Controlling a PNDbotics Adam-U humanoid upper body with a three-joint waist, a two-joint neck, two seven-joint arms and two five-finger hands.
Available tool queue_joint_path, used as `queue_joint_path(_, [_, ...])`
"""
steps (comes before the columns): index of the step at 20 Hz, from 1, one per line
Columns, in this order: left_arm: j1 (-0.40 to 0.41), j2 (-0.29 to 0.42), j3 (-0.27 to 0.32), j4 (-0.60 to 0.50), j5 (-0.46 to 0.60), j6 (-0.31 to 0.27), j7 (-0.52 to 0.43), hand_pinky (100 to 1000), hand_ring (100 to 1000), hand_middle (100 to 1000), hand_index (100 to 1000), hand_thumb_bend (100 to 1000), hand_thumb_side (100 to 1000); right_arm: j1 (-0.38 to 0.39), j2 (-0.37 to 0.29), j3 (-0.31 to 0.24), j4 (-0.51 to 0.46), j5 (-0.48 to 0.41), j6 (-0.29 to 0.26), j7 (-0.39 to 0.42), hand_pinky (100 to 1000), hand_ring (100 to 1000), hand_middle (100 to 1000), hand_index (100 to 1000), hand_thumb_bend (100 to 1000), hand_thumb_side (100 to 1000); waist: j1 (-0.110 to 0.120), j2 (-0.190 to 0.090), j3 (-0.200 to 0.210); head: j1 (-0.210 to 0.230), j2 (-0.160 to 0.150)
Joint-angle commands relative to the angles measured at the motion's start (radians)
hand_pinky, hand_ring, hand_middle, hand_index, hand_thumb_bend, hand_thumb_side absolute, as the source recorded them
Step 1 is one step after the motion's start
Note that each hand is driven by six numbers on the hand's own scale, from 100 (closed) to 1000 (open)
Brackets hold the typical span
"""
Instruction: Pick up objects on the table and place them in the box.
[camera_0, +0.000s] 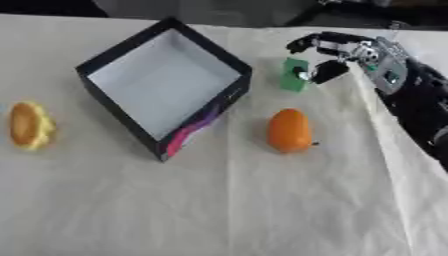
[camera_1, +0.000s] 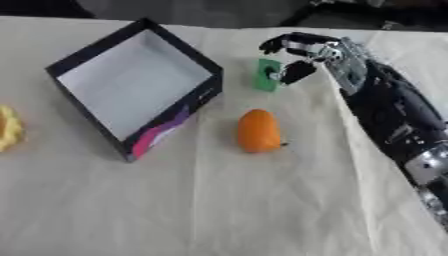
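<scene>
The box (camera_0: 117, 56) is open, with dark walls and a white inside, and sits askew at the upper left. Right of it stands a small green block (camera_0: 292, 81). My right hand (camera_0: 359, 52) comes in from the upper right and hovers at the block. Its fingers (camera_0: 306, 42) arch over the block's top without touching, and the thumb (camera_0: 325, 73) lies against the block's right side. The hand is open around the block. An orange oval fruit (camera_0: 289, 130) lies on the cloth below the block. A yellow rounded object (camera_0: 30, 125) lies at the far left.
A pale cloth (camera_0: 227, 200) covers the table, with a crease running down the right side. My right forearm (camera_1: 394, 120) stretches along the right edge. The dark table edge lies beyond the box at the top.
</scene>
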Motion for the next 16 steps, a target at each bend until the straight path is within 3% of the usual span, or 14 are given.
queue_joint_path(1, [-0.015,0.012,-0.001,-0.016,0.003,0.0,-0.004,835,755,769,864,100,768,-0.017,-0.012,-0.009,0.011,0.018,0.001,0.004,1000,910,838,952,100,370,0.003,0.008,0.003,-0.003,-0.001])
queue_joint_path(16, [-0.02,0.01,-0.002,-0.017,0.002,0.001,-0.008,831,756,768,858,100,767,-0.021,-0.009,-0.011,0.03,0.031,0.023,0.064,977,849,784,954,100,444,-0.001,0.021,0.008,0.0,-0.001])
